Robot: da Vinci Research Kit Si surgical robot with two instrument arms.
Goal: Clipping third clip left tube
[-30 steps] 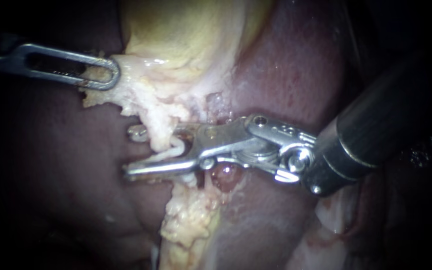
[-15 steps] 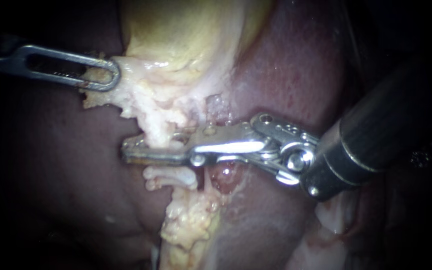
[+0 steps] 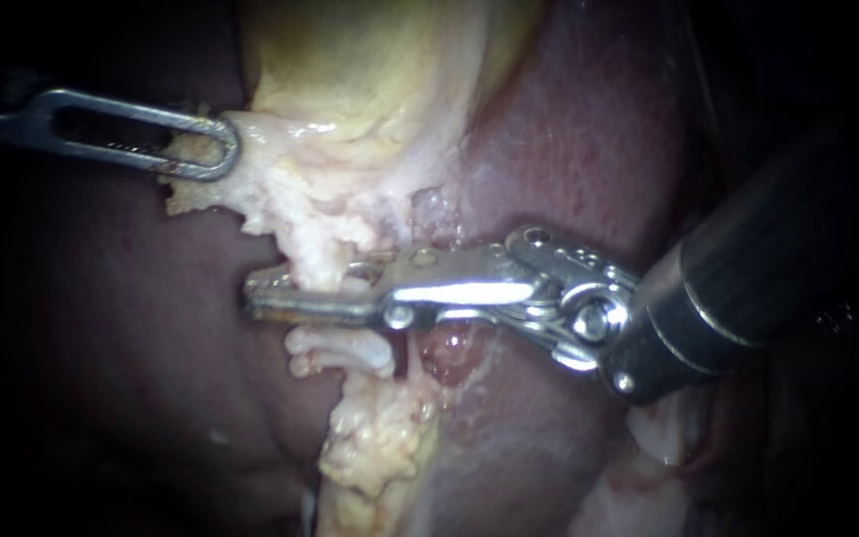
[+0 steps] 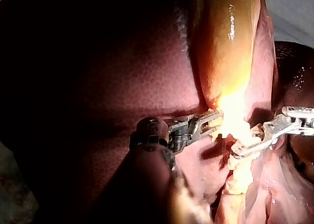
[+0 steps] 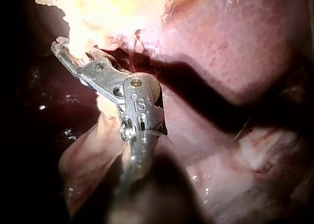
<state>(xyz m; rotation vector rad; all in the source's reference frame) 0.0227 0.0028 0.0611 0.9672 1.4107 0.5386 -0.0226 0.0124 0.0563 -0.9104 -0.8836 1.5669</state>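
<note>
Where the tube (image 3: pixel 315 267) drops as a pale strand from the lower edge of the gallbladder (image 3: pixel 380 60), the right instrument (image 3: pixel 260 298) crosses it just below the gallbladder. Its hand (image 5: pixel 61 49) is narrow, both jaws pressed on the tube from two sides. A little farther below the gallbladder, just under that hand, a white clip (image 3: pixel 340 348) sits across the same strand. At the gallbladder's lower left corner the left instrument (image 3: pixel 216 149) has its hand closed on a fold of pale tissue (image 3: pixel 251 189). Dark red liver (image 3: pixel 569 129) lies on both sides of the gallbladder. Seen from the left wrist, the two instruments meet the bright tissue under the gallbladder, one from each side.
</note>
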